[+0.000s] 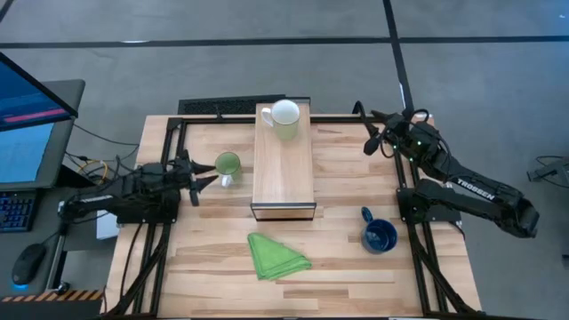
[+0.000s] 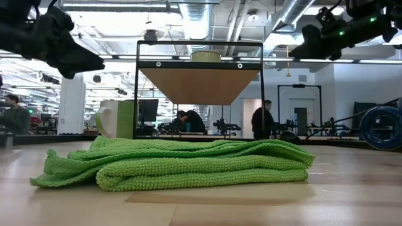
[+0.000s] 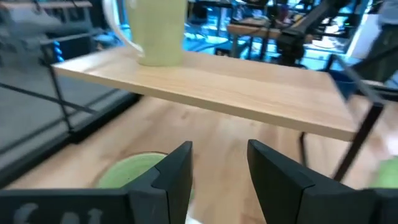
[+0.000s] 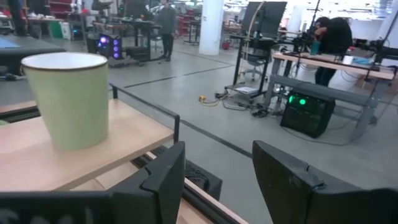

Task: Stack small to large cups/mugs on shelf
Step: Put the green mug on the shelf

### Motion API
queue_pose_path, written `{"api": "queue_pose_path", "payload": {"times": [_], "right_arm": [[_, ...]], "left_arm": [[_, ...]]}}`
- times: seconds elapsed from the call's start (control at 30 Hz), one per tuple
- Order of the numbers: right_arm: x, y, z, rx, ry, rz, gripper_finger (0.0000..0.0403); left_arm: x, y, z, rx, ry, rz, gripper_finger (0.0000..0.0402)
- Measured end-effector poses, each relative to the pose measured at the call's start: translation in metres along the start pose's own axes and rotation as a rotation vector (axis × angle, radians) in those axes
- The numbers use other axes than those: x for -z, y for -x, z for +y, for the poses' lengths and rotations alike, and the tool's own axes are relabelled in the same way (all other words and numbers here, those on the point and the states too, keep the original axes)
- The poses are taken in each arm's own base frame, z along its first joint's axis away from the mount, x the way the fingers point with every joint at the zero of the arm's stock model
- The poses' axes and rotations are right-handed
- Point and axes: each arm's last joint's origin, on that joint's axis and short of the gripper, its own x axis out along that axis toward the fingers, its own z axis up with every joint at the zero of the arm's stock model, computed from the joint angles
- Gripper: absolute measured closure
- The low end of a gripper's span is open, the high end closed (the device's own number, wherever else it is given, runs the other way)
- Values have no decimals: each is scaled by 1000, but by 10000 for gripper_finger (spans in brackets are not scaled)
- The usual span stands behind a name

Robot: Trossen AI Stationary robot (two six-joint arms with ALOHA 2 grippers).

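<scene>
Nearest the front edge of the table lies a folded green cloth (image 1: 277,256), and just to its right stands the dark blue mug (image 1: 380,236), untouched on the tabletop. Farther back, the shelf (image 1: 284,173) runs lengthwise down the middle. To its left sits the small green mug (image 1: 228,165), and the left gripper (image 1: 201,175) hovers just beside it with its fingers spread and nothing between them. At the shelf's far end a pale mug (image 1: 284,119) already stands on top. The right gripper (image 1: 372,135) hangs beyond the shelf's right side, apart from that mug, its fingers also spread and empty. Judging by this, one mug is placed and the green one comes next: the left gripper must straddle its rim or handle, close, and lift it onto the shelf.
</scene>
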Motion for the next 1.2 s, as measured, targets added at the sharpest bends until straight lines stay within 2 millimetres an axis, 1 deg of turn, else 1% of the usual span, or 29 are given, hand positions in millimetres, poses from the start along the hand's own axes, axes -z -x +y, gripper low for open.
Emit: {"api": "queue_pose_path", "payload": {"times": [0.13,0.3,0.47,0.77,0.93,1.07,1.2], "right_arm": [[0,0,-2,12,-1,2,193],[0,0,-2,14,-4,2,193],[1,0,-2,14,-3,8,193],[3,0,-2,11,1,33,193],[4,0,-2,10,2,37,193],[4,0,-2,10,3,40,193],[4,0,-2,9,4,46,193]], "left_arm": [[-7,-2,-7,16,51,42,258],[-15,-8,-16,-49,108,150,258],[-17,-20,-26,-166,163,279,258],[-22,-46,-41,-321,259,431,258],[-19,-58,-47,-406,289,530,258],[-15,-62,-48,-498,317,607,258],[-10,-67,-50,-534,332,633,258]]}}
